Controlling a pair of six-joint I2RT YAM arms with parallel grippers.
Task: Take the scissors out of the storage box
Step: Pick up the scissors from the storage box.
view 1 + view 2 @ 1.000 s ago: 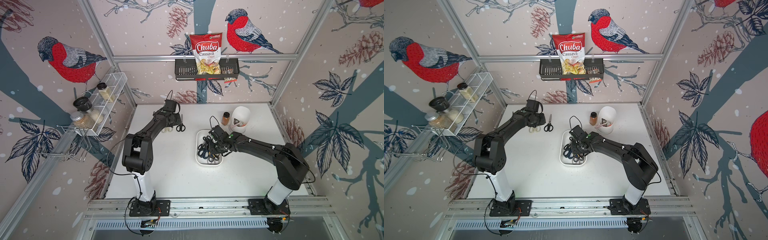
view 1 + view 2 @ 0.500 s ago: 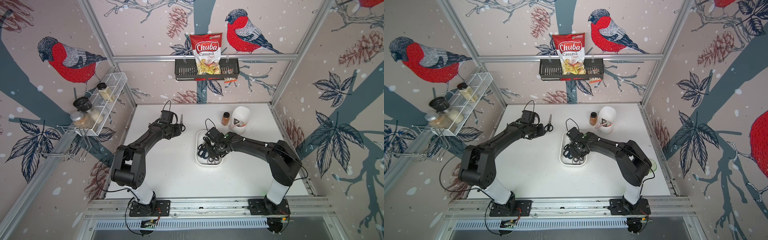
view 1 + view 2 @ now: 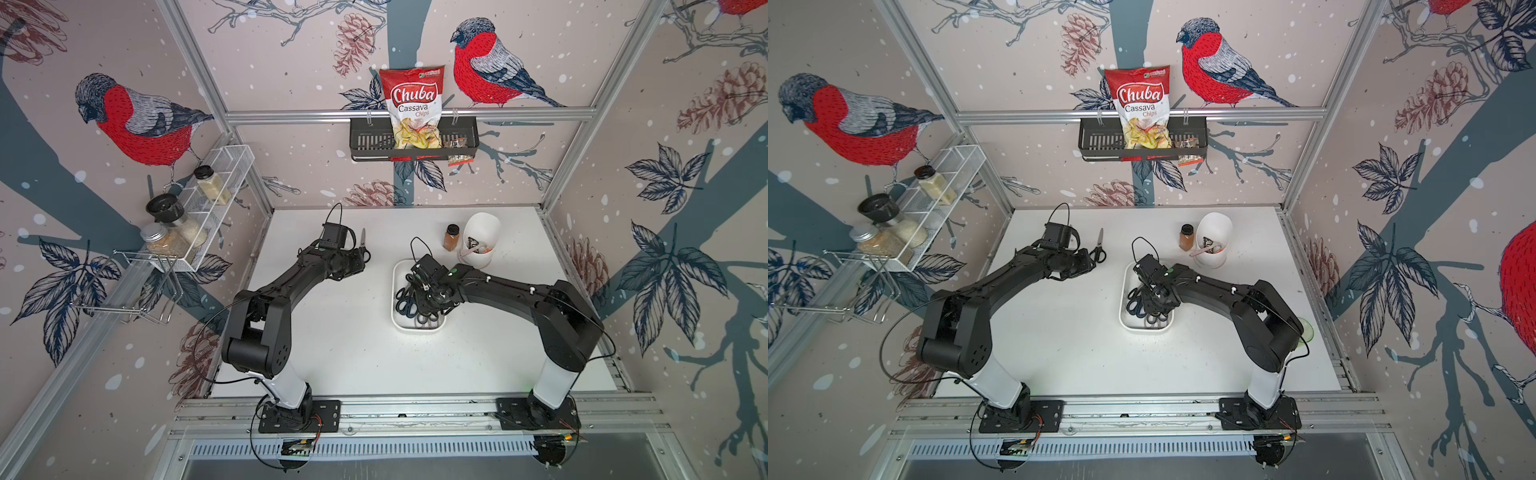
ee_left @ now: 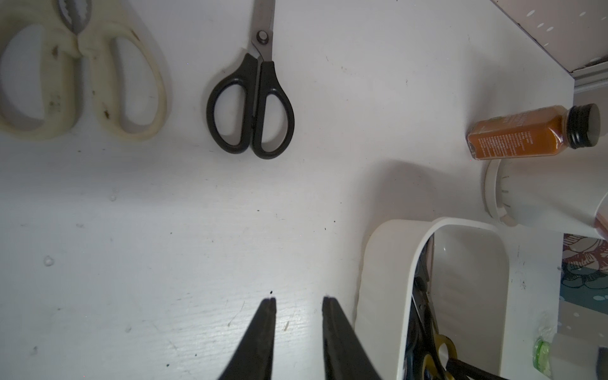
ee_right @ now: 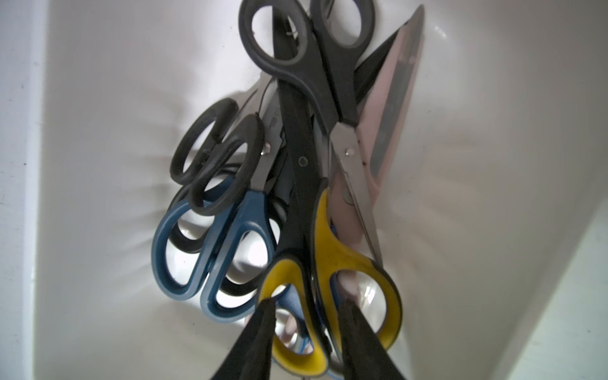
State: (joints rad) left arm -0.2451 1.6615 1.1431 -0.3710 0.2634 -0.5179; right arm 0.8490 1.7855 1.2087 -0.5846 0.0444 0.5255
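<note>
We found the right gripper [image 5: 306, 296] with jaws part-open astride the black-and-yellow scissors [image 5: 332, 243], heaped among other scissors [image 5: 210, 250] in the storage box [image 5: 98, 98], its grip unconfirmed, and the left gripper [image 4: 297, 299] open and empty beside the box; we judged that a lift could snag interlocked handles.

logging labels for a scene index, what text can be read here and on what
"Chuba Cassava Chips": chip bag in the black wall basket.
Spice bottle label: print too blurred to read.
White cup mark: too small to read.
</note>
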